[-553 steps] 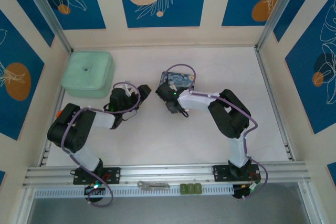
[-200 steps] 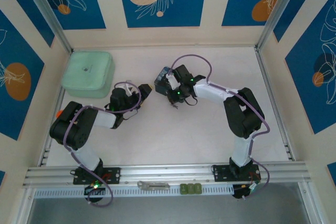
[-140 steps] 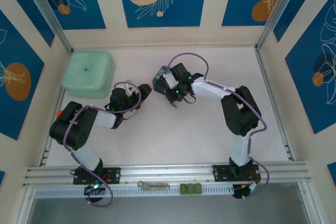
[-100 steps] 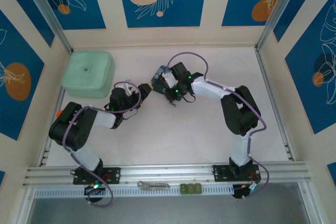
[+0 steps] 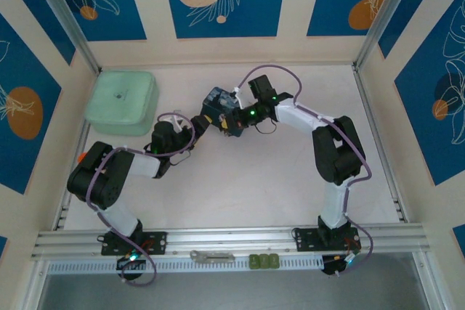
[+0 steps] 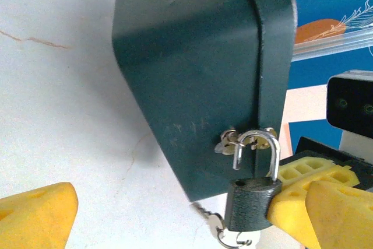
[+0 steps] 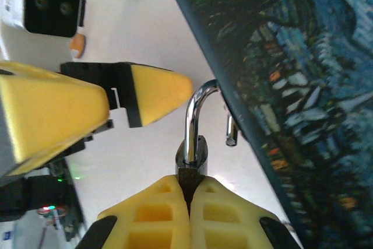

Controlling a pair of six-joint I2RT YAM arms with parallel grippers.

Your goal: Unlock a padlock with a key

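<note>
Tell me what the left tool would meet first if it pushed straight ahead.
Probably the padlock, gripped by the right tool and hooked on the tin; depth is unclear, so the tin might come first.

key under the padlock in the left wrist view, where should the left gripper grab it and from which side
Probably the key by its silvery head, sticking out below the padlock. Come from that view's open left: the right gripper clamps the padlock's other side and the tin sits above.
</note>
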